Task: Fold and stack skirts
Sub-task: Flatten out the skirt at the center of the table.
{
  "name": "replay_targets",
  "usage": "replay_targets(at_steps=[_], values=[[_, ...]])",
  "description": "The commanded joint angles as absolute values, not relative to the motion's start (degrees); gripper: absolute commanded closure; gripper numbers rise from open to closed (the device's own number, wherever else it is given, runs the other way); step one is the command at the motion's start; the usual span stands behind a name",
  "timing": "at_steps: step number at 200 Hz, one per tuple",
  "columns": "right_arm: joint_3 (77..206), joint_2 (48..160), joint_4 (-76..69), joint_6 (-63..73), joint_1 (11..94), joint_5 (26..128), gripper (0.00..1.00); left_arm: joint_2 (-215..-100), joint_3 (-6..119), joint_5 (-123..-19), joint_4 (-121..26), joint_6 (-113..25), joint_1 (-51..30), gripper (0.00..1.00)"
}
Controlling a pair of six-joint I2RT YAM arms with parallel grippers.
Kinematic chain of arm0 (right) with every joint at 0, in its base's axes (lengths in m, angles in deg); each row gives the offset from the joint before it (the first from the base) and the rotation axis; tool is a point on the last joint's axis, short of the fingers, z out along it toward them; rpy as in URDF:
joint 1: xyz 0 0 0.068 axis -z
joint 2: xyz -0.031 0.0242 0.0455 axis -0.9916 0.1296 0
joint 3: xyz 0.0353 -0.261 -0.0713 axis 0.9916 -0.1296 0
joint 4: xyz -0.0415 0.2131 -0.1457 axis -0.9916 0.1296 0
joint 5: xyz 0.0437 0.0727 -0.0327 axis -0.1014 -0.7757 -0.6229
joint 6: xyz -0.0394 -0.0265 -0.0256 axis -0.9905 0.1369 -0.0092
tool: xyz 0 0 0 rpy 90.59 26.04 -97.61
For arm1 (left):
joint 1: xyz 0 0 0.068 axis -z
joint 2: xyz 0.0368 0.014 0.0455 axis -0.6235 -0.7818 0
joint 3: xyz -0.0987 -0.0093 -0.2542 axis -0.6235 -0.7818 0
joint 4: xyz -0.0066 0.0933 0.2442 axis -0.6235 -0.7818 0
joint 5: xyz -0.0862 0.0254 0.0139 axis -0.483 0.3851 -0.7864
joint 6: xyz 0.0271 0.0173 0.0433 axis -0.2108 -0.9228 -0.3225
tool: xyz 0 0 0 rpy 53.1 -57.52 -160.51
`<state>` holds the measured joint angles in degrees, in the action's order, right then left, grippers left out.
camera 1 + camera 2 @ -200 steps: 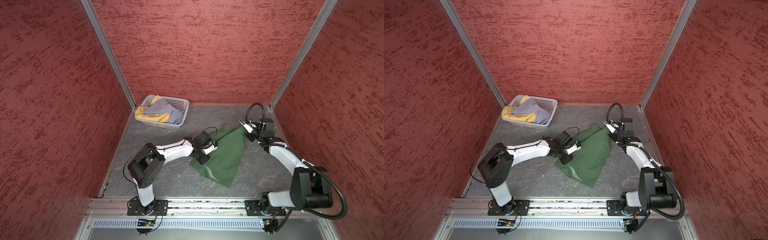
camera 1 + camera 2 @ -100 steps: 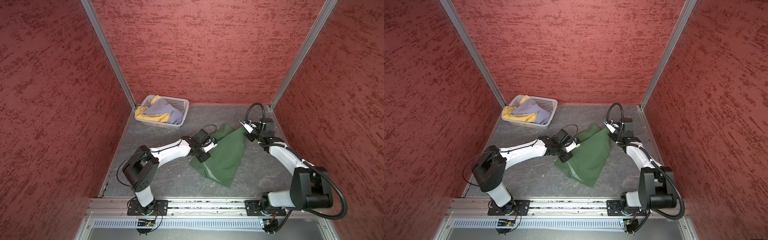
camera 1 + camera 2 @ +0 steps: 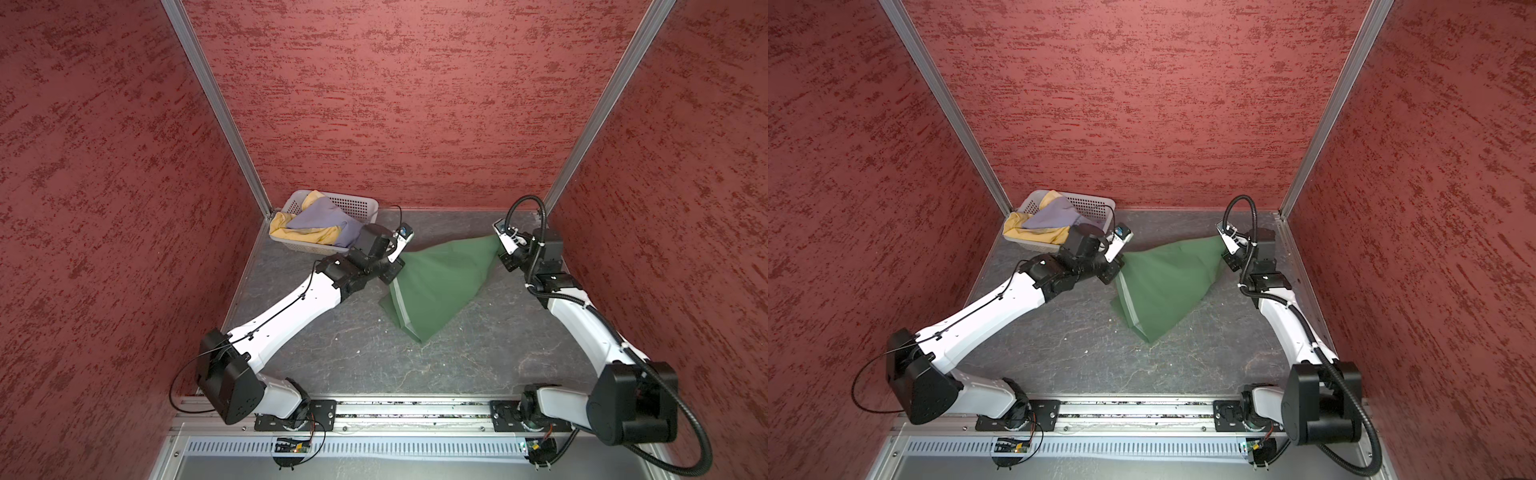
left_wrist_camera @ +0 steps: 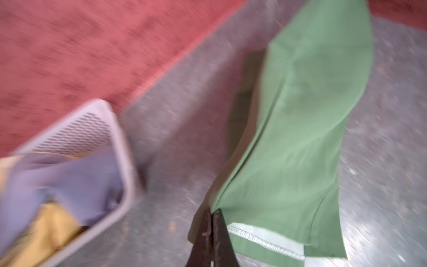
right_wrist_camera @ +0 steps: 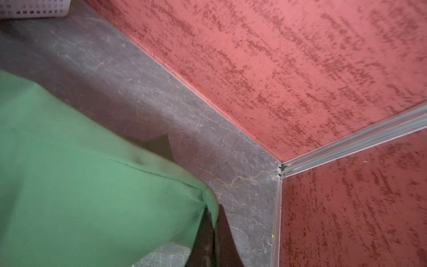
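Skirt [image 3: 436, 286] between left hand [image 3: 400, 262], right hand [image 3: 501, 245]; basket [image 3: 358, 203] behind.

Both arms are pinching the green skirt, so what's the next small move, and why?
Probably raise both grippers further, spreading them apart, to lift the green skirt clear and stretch it out. The left gripper and right gripper are each shut on an upper corner, the cloth sags creased between them, and only its lower end seems to rest on the table.
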<state>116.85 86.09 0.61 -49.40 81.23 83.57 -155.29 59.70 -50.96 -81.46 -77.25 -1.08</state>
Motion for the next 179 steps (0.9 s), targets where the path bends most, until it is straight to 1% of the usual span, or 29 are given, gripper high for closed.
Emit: replay_targets(at_steps=[1,30,68,96,115,131,146,179], values=[[118.91,80.97,1.55,-46.51,81.45,85.94,1.0,-154.39,64.35,-46.53,-80.9,-80.7,-3.62,1.0],[119.38,75.33,5.07,-41.47,81.41,84.61,1.0,-155.71,70.65,-47.93,-80.89,-82.67,-6.67,1.0],[123.86,70.77,14.3,-35.55,81.37,76.38,1.0,-159.99,79.2,-49.83,-80.7,-85.08,-8.38,1.0],[123.62,67.84,13.34,-33.6,81.32,74.65,1.0,-163.91,85.94,-52.55,-80.04,-85.08,-10.27,1.0],[121.74,66.38,8.6,-31.84,81.41,77.2,1.0,-167.35,90.84,-54.38,-80.03,-84.8,-11.53,1.0],[121.57,67.07,4.97,-29.77,81.32,81.39,1.0,-170.6,95.2,-55.41,-79.85,-84.37,-12.49,1.0],[122.36,69.35,2.46,-28.44,81.41,84.36,1.0,-174.06,99.22,-55.96,-78.73,-83.81,-13.52,1.0],[123.77,75.59,-3.82,-25.77,81.43,86.78,1.0,-182.44,107.78,-58.23,-76.17,-82.66,-15.01,1.0]])
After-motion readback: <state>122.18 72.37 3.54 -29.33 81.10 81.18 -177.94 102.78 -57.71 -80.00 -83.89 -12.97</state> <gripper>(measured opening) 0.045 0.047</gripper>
